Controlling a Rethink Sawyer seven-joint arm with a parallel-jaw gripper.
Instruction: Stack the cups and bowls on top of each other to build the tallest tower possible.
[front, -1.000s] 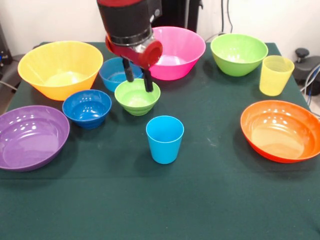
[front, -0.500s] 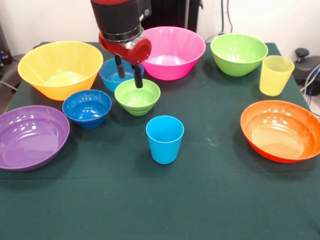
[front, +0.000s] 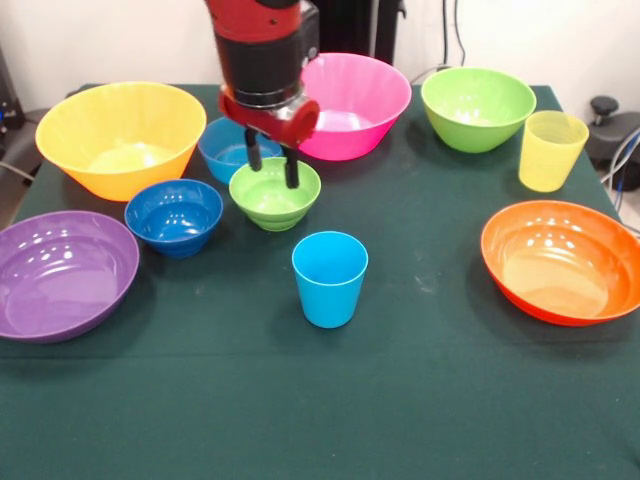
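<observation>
No stacking had been completed: every cup and bowl stood separately on the table (front: 420, 420), so the whole tower remained to be built. My gripper (front: 272, 168) hung over the far rim of the small lime green bowl (front: 275, 194), with its two fingers (front: 291, 170) parted and holding nothing. The small light blue bowl (front: 228, 148) sat just behind that one, and the small dark blue bowl (front: 174, 215) just beside it. The light blue cup (front: 330, 278) stood upright near the table's middle; the yellow cup (front: 552, 150) stood well apart, near the green bowl (front: 478, 108). The yellow-orange bowl (front: 120, 138), pink bowl (front: 355, 103), purple bowl (front: 62, 274) and orange bowl (front: 560, 260) were untouched around the edges. In my judgement, the task was at its first pick.
</observation>
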